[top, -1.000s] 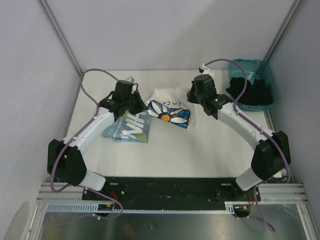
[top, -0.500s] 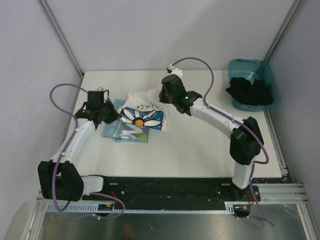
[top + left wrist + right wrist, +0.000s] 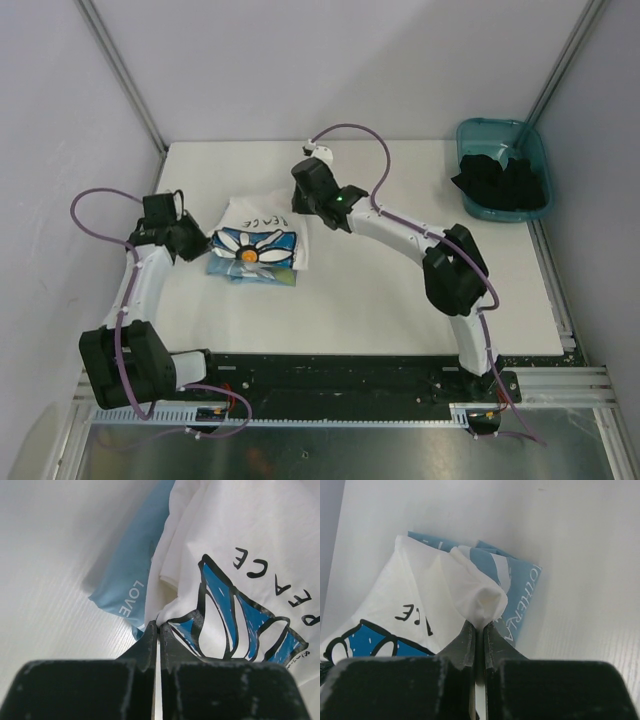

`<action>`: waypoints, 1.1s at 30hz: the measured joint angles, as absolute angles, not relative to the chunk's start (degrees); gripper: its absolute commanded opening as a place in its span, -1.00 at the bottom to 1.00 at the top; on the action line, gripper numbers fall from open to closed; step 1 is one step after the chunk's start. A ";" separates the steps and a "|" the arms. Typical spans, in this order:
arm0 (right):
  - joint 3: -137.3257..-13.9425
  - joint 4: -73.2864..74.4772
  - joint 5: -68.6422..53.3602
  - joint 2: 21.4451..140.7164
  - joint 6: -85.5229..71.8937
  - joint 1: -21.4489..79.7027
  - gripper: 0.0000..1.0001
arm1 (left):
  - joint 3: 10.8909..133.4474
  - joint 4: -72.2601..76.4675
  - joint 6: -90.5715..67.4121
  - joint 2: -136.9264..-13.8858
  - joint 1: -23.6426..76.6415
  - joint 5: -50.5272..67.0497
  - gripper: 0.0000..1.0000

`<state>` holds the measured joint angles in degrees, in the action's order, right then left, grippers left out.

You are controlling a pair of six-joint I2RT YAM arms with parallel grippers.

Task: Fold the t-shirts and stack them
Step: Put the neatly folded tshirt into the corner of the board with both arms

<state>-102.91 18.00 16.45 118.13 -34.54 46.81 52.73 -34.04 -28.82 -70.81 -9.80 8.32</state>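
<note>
From my station I see both tees in the left half of the tabletop (image 3: 400, 290), close to its left edge and about midway between the far and the near edge. The daisy tee (image 3: 262, 232) lies over the light-blue tee (image 3: 252, 270), which shows only as a strip along the near side and at the corners.

The left gripper (image 3: 158, 628) has its jaws pressed together on the edge of the daisy tee, right at the blue print. The right gripper (image 3: 477, 625) is clenched on a bunched fold of white cloth at the far right corner of the same tee. So each arm holds one end of the upper shirt.

I judge that we are in the stacking step: the folded daisy tee is being laid on the other one, and it is almost in place. For the next move I would let the cloth settle flat, then loosen both grips together and lift the fingers straight away, so that they do not drag the top shirt off the lower one. The bunched corner on the right may need smoothing. The teal bin (image 3: 530, 205) at the far right corner is well apart and plays no part.
</note>
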 measured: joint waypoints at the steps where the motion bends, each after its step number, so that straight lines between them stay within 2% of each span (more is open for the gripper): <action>1: -103.72 18.00 16.40 118.74 -34.54 46.94 -1.00 | 52.64 -34.02 -28.51 -70.81 -10.09 8.32 -1.00; 10: -107.18 17.91 15.59 122.52 -34.54 47.59 -1.00 | 51.13 -34.00 -27.97 -70.59 -12.51 8.29 -1.00; 31: -106.45 16.80 11.66 126.98 -35.22 45.32 -1.00 | 45.87 -33.15 -28.21 -72.27 -16.08 6.09 -1.00; 33: -106.19 16.80 10.94 127.22 -35.62 44.73 -0.91 | 45.15 -32.95 -28.47 -73.14 -16.08 6.04 -1.00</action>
